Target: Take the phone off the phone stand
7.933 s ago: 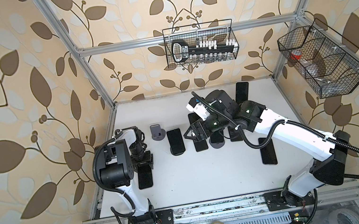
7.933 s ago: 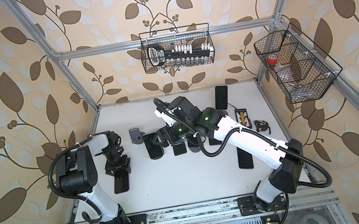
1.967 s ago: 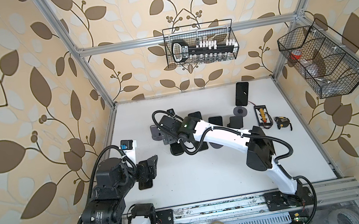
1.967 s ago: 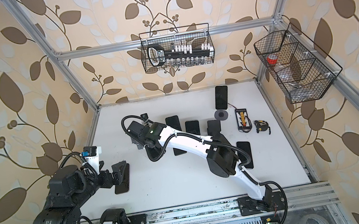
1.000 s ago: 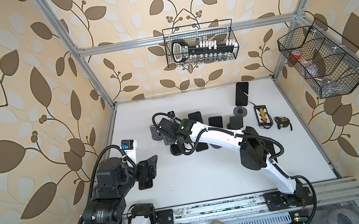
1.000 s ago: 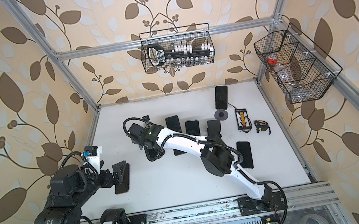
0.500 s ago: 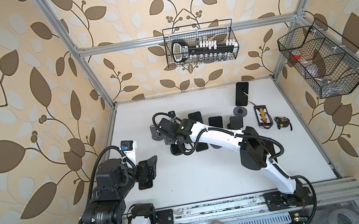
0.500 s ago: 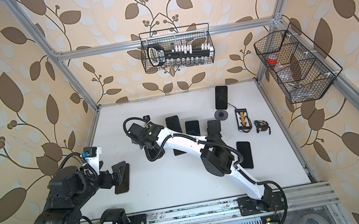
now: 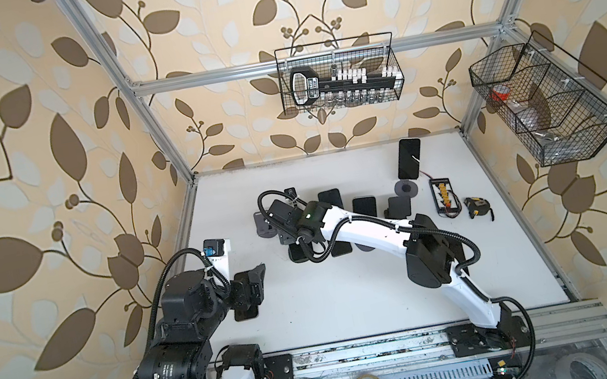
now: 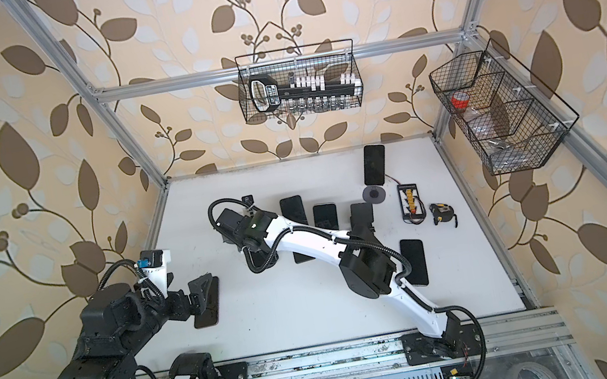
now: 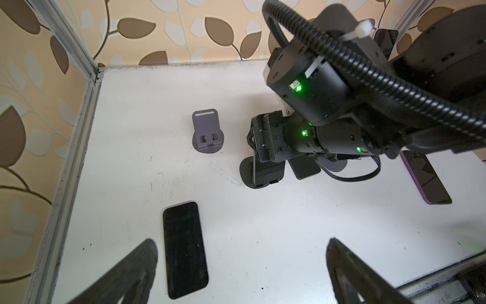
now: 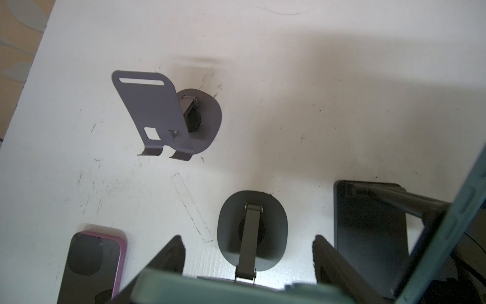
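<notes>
**Right gripper (image 12: pixel 247 242) straddles the phone (image 12: pixel 236 292) on its phone stand (image 12: pixel 274 231).**
Probably a stiff, slick, fragile slab: pinch its side edges. Whether these jaws grip it, I cannot tell; left gripper (image 11: pixel 242 244) gapes, empty.

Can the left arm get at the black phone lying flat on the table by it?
Probably yes. The left gripper hangs above that phone, jaws wide open, with nothing between them.

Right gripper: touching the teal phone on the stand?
Cannot tell. Right wrist view: right gripper flanks the teal phone, whose near edge hides any contact.
</notes>
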